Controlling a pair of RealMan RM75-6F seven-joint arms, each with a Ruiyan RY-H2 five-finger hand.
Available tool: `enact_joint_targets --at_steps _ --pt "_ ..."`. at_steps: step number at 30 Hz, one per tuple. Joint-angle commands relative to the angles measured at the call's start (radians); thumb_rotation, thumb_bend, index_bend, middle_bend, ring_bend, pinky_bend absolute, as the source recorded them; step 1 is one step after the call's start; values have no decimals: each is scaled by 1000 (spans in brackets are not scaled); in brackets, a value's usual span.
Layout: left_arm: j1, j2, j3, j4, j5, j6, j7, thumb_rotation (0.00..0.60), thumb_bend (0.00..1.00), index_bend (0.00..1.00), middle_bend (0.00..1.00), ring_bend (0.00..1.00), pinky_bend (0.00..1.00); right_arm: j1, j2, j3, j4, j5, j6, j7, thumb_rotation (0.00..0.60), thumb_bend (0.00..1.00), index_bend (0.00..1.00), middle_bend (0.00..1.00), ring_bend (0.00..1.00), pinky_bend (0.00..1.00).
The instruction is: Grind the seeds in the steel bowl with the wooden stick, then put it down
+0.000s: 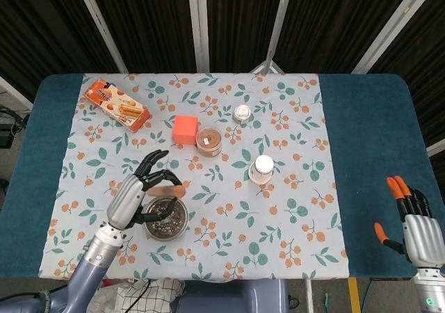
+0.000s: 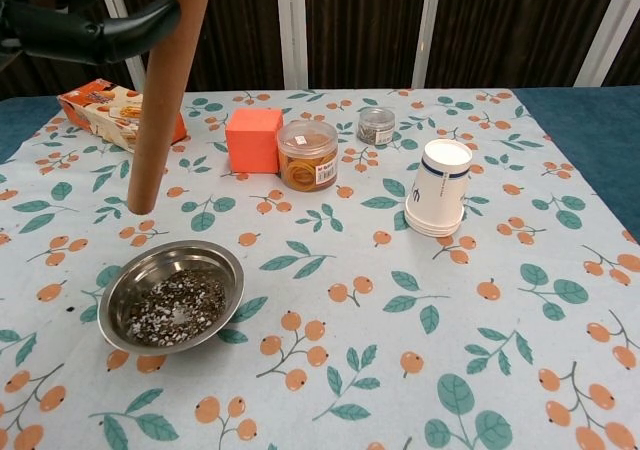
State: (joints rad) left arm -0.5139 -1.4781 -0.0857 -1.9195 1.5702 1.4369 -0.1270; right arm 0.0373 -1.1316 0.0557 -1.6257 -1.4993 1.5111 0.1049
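Observation:
The steel bowl (image 1: 165,218) (image 2: 172,296) holds dark and pale seeds and sits near the table's front left. My left hand (image 1: 140,190) grips the wooden stick (image 2: 165,90) near its top and holds it almost upright, well above the cloth. In the chest view the stick's lower end hangs above and just behind the bowl, not touching the seeds. From the head view only the stick's top end (image 1: 167,190) shows between the fingers. My right hand (image 1: 413,221) rests at the front right, off the cloth, fingers apart and holding nothing.
An orange block (image 2: 252,138), an amber jar (image 2: 306,155), a small lidded jar (image 2: 376,126), and stacked paper cups (image 2: 443,187) stand behind and to the right of the bowl, and a snack box behind and to the left. Blue table (image 1: 368,132) borders the floral cloth.

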Motion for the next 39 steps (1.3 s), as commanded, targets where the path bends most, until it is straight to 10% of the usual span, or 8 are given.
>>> enact_joint_targets --at_steps 1,17,39 --pt "41 -53 57 87 97 69 -155 600 842 533 530 84 18 -1 -2 0 1 -2 2 -3 600 367 0 0 0 0" --pt "66 -148 110 339 169 123 -515 600 841 552 548 102 49 1 -6 -1 4 -8 -2 -14 600 367 0 0 0 0" --pt "83 -207 113 484 136 103 -659 600 841 559 555 102 67 0 -8 -3 5 -11 -3 -18 600 367 0 0 0 0"
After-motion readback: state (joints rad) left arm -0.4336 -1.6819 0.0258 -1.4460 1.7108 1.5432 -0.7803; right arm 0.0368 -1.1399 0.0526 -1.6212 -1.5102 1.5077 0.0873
